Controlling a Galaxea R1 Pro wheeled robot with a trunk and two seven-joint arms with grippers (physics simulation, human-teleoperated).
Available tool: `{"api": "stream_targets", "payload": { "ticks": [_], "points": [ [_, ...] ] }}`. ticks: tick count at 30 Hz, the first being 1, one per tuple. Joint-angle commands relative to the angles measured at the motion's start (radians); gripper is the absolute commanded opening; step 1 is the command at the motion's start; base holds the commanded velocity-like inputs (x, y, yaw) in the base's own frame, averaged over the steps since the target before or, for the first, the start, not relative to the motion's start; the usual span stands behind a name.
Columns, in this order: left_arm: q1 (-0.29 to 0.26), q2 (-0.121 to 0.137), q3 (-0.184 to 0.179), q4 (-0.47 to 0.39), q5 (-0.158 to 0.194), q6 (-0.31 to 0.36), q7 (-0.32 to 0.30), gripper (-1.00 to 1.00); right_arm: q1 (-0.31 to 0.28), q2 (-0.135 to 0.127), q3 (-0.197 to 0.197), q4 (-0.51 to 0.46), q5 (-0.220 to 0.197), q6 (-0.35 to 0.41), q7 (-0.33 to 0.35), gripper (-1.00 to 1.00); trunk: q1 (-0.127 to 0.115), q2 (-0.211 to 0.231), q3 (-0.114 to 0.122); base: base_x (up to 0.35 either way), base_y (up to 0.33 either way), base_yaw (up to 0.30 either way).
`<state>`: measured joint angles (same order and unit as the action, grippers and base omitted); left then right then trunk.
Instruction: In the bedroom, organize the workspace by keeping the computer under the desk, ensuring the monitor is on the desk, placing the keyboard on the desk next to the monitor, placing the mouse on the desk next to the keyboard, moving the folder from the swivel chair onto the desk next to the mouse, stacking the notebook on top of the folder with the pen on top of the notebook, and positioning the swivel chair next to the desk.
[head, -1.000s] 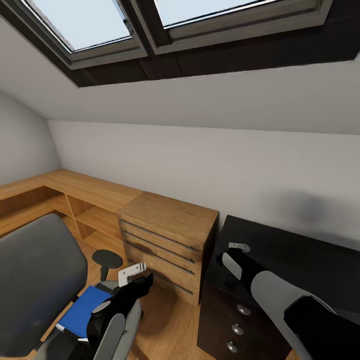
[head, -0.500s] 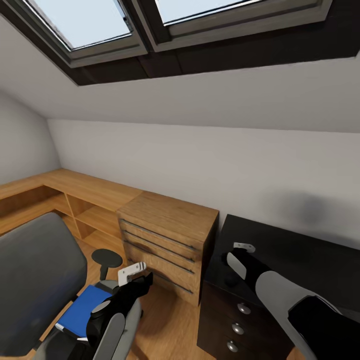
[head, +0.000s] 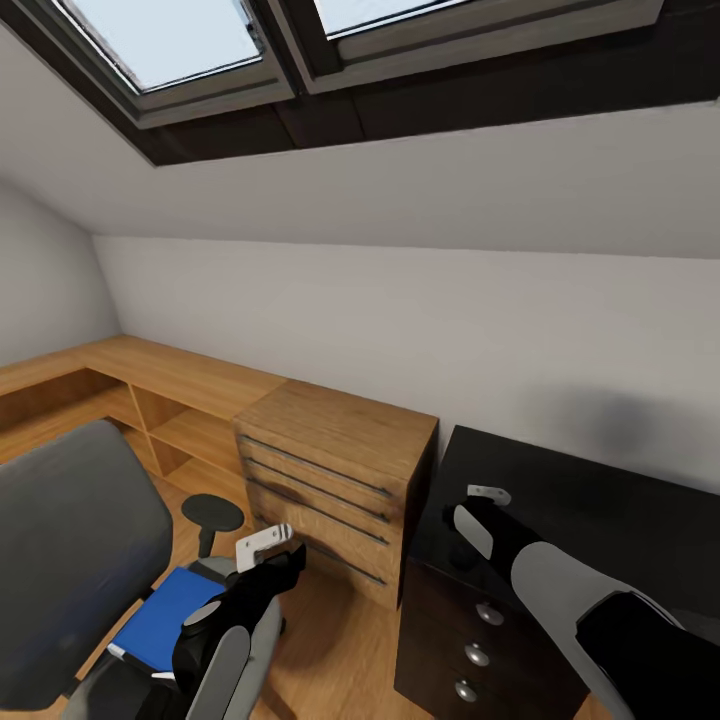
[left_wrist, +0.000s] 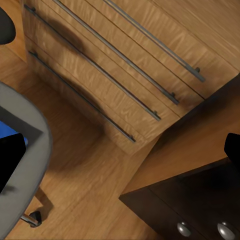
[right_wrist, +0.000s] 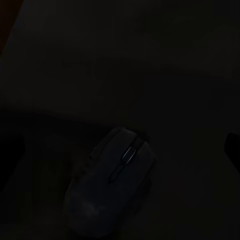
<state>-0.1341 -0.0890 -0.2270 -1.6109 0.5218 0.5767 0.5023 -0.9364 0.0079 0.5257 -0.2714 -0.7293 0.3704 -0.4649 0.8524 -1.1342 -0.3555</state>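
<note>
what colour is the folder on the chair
Bright blue; the folder shows best in the head view.

Right gripper (head: 478, 500) a little farther right and forward over the black desk (head: 600, 500) than a second ago, settled since half a second ago, whole head view tipped slightly downward, skylight frame (head: 300, 60) sitting higher.

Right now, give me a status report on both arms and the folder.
Left gripper over swivel chair, right gripper over desk, states unclear. Folder on the chair seat. Mouse below right fingers.
</note>
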Motion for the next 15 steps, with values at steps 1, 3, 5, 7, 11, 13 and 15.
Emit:
{"api": "stream_targets", "payload": {
  "ticks": [1, 3, 5, 7, 11, 13, 15],
  "points": [
    [-0.001, 0.0, -0.001, -0.001, 0.01, 0.002, 0.01, 1.0, -0.001, -0.001, 0.009, -0.002, -0.007, 0.005, -0.007, 1.0, 0.0, -0.001, -0.001, 0.0, 0.0, 0.0],
    [-0.001, 0.0, -0.001, -0.001, 0.01, 0.002, 0.01, 1.0, -0.001, 0.0, 0.009, -0.002, -0.007, 0.005, -0.007, 1.0, 0.0, -0.001, -0.001, 0.0, 0.0, 0.0],
    [-0.001, 0.0, -0.001, -0.001, 0.01, 0.002, 0.011, 1.0, -0.001, 0.0, 0.01, -0.003, -0.007, 0.005, -0.006, 1.0, 0.0, -0.001, -0.001, 0.0, 0.0, 0.0],
    [-0.001, 0.0, -0.001, -0.001, 0.01, 0.002, 0.011, 1.0, -0.001, 0.0, 0.01, -0.003, -0.007, 0.005, -0.007, 1.0, 0.004, -0.008, -0.004, 0.0, 0.0, 0.0],
    [-0.001, 0.0, -0.001, -0.001, 0.01, 0.002, 0.012, 1.0, -0.001, 0.0, 0.01, -0.003, -0.007, 0.004, -0.006, 1.0, 0.019, -0.036, -0.017, 0.0, 0.0, 0.0],
    [-0.001, 0.0, 0.0, -0.001, 0.01, 0.002, 0.013, 1.0, -0.001, 0.0, 0.01, -0.003, -0.007, 0.004, -0.006, 1.0, 0.027, -0.05, -0.023, 0.0, 0.0, 0.0],
    [-0.001, 0.0, 0.0, -0.001, 0.01, 0.002, 0.013, 1.0, -0.001, 0.0, 0.01, -0.003, -0.007, 0.004, -0.006, 1.0, 0.035, -0.064, -0.029, 0.0, 0.0, 0.0]
  ]
}}
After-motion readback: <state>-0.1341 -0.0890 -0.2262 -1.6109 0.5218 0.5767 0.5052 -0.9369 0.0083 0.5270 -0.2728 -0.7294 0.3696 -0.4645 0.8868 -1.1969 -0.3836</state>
